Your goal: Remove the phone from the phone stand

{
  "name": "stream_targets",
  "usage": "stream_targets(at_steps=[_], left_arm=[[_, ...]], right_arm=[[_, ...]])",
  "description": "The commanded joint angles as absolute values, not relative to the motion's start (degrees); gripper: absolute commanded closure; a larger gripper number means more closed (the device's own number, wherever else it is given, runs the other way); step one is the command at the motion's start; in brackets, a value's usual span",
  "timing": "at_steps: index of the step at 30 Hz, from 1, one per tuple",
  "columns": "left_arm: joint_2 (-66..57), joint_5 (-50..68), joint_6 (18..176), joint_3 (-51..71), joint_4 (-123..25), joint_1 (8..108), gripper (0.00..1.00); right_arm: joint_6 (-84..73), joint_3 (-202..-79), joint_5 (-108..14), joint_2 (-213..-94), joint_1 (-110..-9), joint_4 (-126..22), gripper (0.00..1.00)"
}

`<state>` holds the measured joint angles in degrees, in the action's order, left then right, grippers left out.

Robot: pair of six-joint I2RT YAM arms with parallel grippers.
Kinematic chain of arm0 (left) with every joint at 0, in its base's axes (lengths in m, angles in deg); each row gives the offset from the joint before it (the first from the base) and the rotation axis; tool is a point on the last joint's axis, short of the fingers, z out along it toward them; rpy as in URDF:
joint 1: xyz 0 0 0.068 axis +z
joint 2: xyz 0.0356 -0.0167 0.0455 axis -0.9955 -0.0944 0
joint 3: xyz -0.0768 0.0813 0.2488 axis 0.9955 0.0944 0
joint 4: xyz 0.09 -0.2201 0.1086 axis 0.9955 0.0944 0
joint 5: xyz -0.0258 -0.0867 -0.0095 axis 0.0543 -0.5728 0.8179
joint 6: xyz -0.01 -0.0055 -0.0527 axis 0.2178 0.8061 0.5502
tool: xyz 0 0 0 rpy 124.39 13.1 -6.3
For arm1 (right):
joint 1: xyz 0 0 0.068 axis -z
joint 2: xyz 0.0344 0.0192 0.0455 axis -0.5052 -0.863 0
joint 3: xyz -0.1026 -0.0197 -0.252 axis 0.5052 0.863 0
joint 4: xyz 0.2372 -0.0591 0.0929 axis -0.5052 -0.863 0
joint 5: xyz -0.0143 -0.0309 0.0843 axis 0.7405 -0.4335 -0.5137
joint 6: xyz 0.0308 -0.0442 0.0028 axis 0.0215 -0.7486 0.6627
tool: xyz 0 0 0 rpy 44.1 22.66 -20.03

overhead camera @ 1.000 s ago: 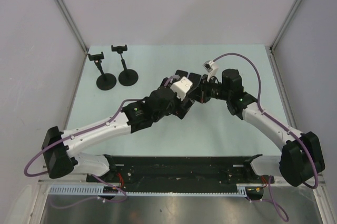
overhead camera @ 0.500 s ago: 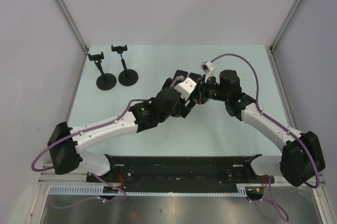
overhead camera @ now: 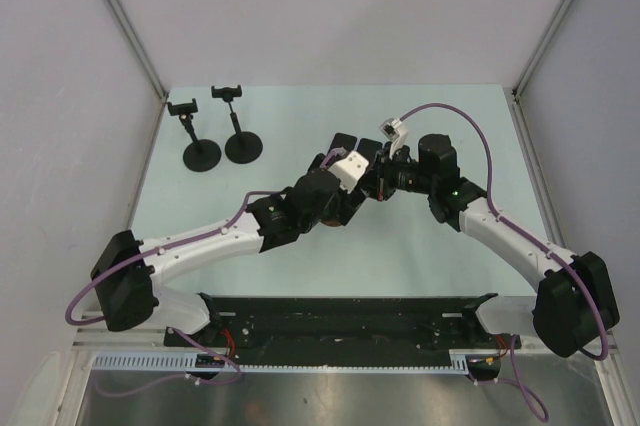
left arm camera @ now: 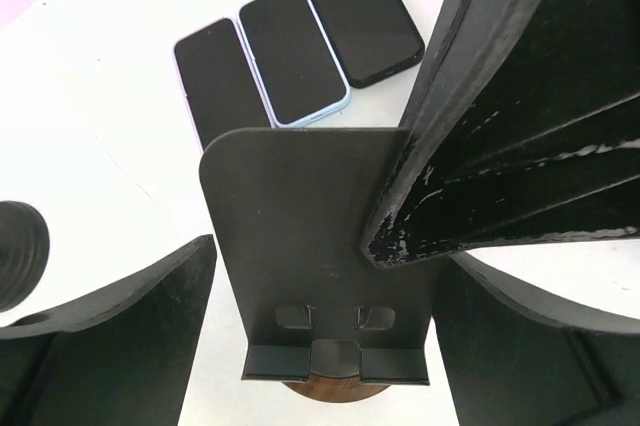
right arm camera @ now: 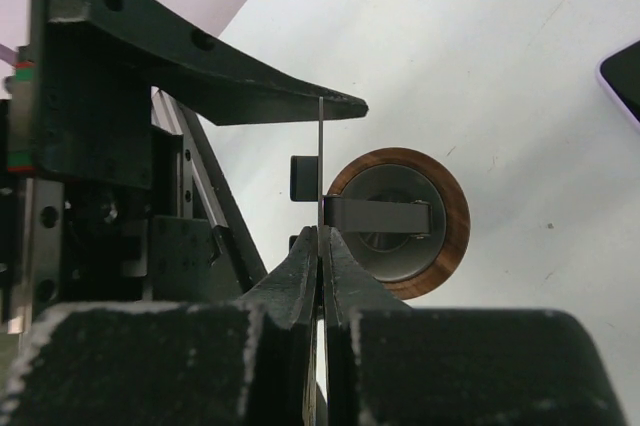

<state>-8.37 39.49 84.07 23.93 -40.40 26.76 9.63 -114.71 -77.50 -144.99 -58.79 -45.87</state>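
Note:
The phone stand's black back plate [left arm camera: 310, 236] stands upright on a round wooden base [left arm camera: 325, 389], and its lip holds no phone. Three dark phones [left arm camera: 292, 54] lie flat side by side on the table beyond it. My left gripper [left arm camera: 325, 256] is open, with one finger on each side of the stand and not touching it. My right gripper [right arm camera: 320, 246] is shut on the plate's thin edge [right arm camera: 320, 146], above the base [right arm camera: 400, 221]. In the top view both grippers [overhead camera: 365, 186] meet mid-table, and they hide the stand.
Two small black clamp stands on round feet [overhead camera: 201, 151] [overhead camera: 243, 144] stand at the back left. The phones [overhead camera: 345, 141] show partly behind the wrists. The white enclosure walls border the table on three sides.
The left arm has reached slightly further towards the stand. The right wrist has shifted a little left. The right gripper's hold on the plate looks unchanged.

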Motion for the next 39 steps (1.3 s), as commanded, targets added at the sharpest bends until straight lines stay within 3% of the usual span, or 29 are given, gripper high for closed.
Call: stream_targets(at_steps=[1,7,11,14,15,16,21,24,30,39], left_arm=[[-5.63,34.97,83.00,25.19,-43.19,27.54,0.15],[-4.75,33.38,82.82,25.54,-43.10,27.72,0.35],[-4.58,34.34,83.00,25.19,-43.19,27.72,0.59],[-4.84,36.28,83.70,24.93,-43.19,28.07,0.71],[-5.01,36.80,84.05,24.67,-43.10,28.33,0.73],[-5.28,38.03,84.75,24.66,-43.10,28.59,0.76],[-6.68,40.15,88.18,24.14,-43.27,33.16,0.83],[-8.52,41.64,88.71,22.74,-43.80,36.67,0.84],[-16.07,42.87,88.45,18.87,-46.61,45.90,0.84],[-28.73,38.40,89.59,12.64,-58.03,57.68,0.84]], right_arm=[[9.45,-115.12,-80.74,-143.26,-58.91,-40.88,1.00],[8.49,-115.20,-80.92,-143.43,-58.91,-41.32,1.00],[7.61,-115.12,-78.55,-143.08,-58.47,-43.33,0.98],[6.99,-115.12,-76.53,-142.38,-57.25,-44.83,0.82],[6.90,-114.77,-76.00,-141.60,-56.80,-45.01,0.71],[7.07,-114.33,-75.47,-141.07,-56.28,-44.84,0.66],[7.25,-112.22,-71.17,-137.29,-53.29,-44.84,0.31],[6.55,-110.37,-66.51,-135.97,-52.58,-45.10,0.19],[8.39,-105.72,-64.57,-134.64,-49.86,-41.15,0.12],[9.89,-101.94,-66.06,-133.24,-45.55,-37.19,0.11]])
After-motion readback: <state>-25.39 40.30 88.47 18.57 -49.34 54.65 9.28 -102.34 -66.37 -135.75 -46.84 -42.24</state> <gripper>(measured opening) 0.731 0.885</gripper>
